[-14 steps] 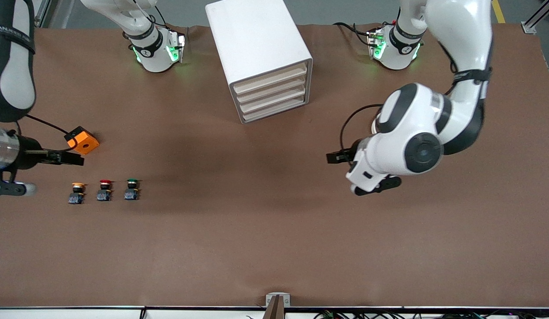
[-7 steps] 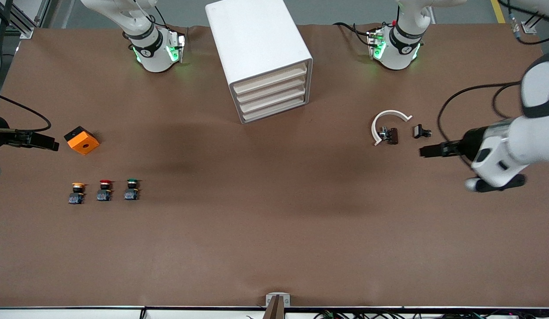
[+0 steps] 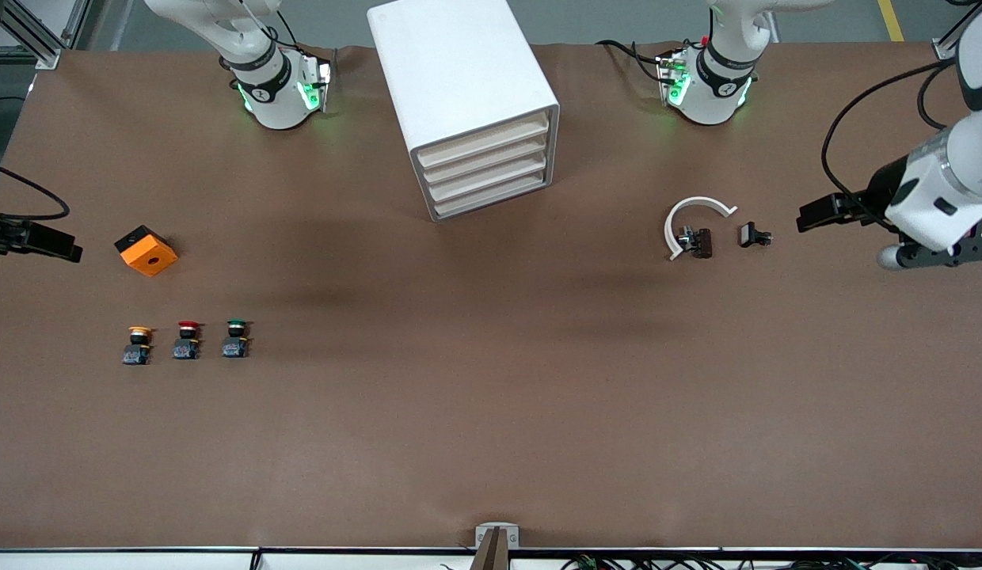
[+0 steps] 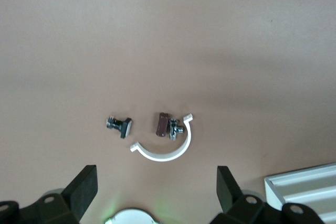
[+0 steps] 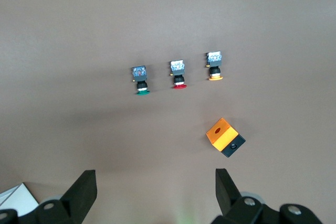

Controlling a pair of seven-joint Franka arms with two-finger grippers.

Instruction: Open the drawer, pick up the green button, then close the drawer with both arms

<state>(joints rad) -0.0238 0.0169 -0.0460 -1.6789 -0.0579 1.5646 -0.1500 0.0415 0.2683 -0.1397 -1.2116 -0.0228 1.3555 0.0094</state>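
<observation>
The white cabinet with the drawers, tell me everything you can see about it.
The white cabinet is a boxy unit with rounded edges, smooth and plastic-looking. It stands on the brown table between the two arm bases, turned at a slight angle to the front camera. Its front holds four shallow cream drawers stacked one above another, all shut, with no handles visible. Nothing touches it, and both claws are away at the table's ends.

A: I see even, bright overhead light; soft broad shadows lie on the table (image 3: 491, 412) just nearer the camera than the cabinet (image 3: 467, 95).

B: Sharp here too, no glare.
</observation>
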